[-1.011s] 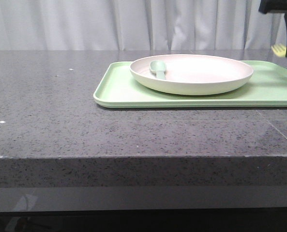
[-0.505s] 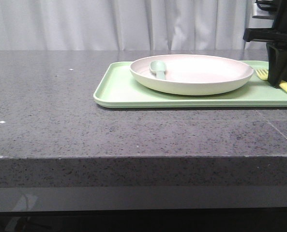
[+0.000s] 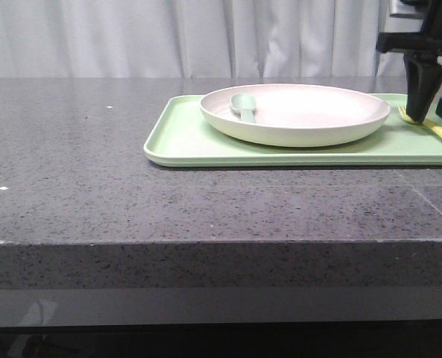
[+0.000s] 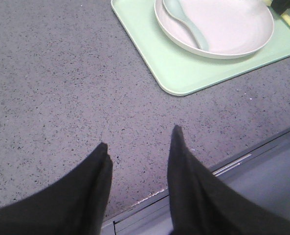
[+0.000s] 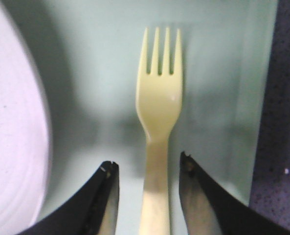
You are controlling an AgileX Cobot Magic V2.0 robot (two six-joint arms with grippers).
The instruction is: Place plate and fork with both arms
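Observation:
The off-white plate [image 3: 295,137] rests on the light green tray [image 3: 183,143], with a pale green spoon [image 3: 243,106] lying in it. To the plate's right, the pale yellow fork [image 3: 438,132] lies flat on the tray. My right gripper [image 3: 431,115] hangs just above the fork's handle, open, its fingers either side of the handle and apart from it in the right wrist view, where the fork [image 5: 159,93] shows its tines pointing away. My left gripper [image 4: 140,137] is open and holds nothing, over bare table near the front edge, well short of the tray [image 4: 179,73] and plate [image 4: 170,30].
The grey speckled table [image 3: 94,171] stretches left of the tray. Its front edge [image 4: 193,178] lies just under my left fingers. A white curtain [image 3: 168,37] hangs behind the table. The tray's right rim [image 5: 262,98] runs close beside the fork.
My right gripper came down from the upper right carrying the fork, laid it on the tray right of the plate, and opened. The plate, spoon and tray stayed put.

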